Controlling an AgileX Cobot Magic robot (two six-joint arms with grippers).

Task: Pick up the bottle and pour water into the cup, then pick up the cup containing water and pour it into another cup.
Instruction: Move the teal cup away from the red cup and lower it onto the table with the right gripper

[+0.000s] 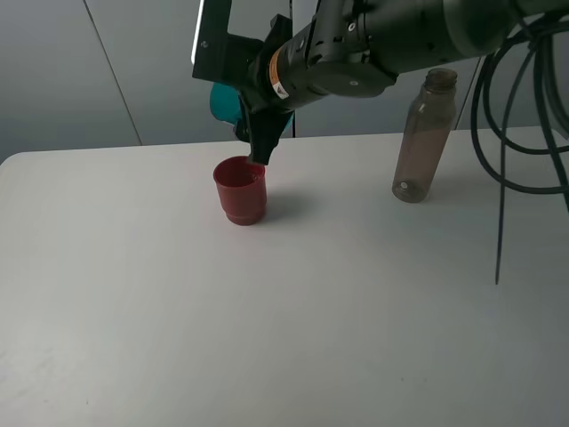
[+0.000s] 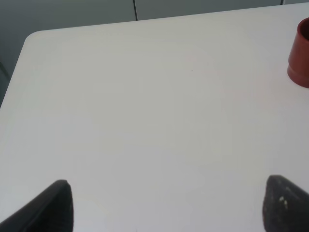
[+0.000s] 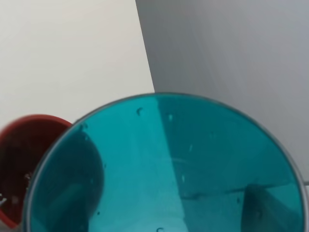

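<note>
My right gripper [image 1: 256,135] reaches across the middle and is shut on the teal cup [image 1: 223,102]. It holds the cup tilted, mouth down, just above the red cup [image 1: 240,189]. In the right wrist view the teal cup [image 3: 164,169] fills the frame and the red cup [image 3: 17,159] sits below its rim. Small droplets cling inside the teal cup. The smoky bottle [image 1: 425,138] stands upright at the right, uncapped and apart from the arm. My left gripper [image 2: 169,208] is open and empty over bare table, with the red cup [image 2: 300,53] far off at the frame's edge.
The white table [image 1: 267,338] carries only the red cup and the bottle. Black cables [image 1: 502,133] hang down at the right, close to the bottle. A grey wall stands behind the table's far edge.
</note>
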